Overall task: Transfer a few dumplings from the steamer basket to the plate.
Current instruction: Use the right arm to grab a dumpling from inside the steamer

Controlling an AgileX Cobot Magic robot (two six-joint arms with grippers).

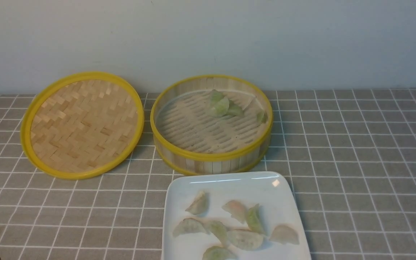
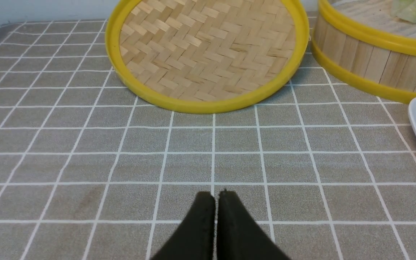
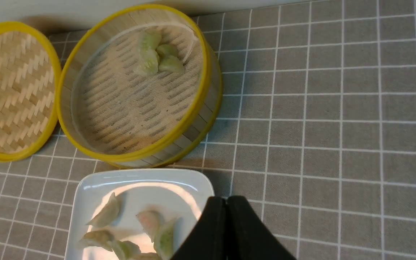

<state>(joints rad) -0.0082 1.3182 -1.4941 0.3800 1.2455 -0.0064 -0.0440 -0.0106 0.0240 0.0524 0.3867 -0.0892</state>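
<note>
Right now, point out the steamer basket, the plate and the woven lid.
steamer basket (image 1: 211,156), front view, near yellow rim.
plate (image 1: 229,187), front view, bare far part.
woven lid (image 1: 81,126), front view, woven middle.

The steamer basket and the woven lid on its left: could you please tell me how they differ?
The steamer basket is deep, with a vertical-slat wall; the lid is shallow. The basket's floor is pale parallel slats; the lid's surface is herringbone weave. The basket holds a few greenish dumplings; the lid holds nothing. Both are round with yellow rims.
</note>
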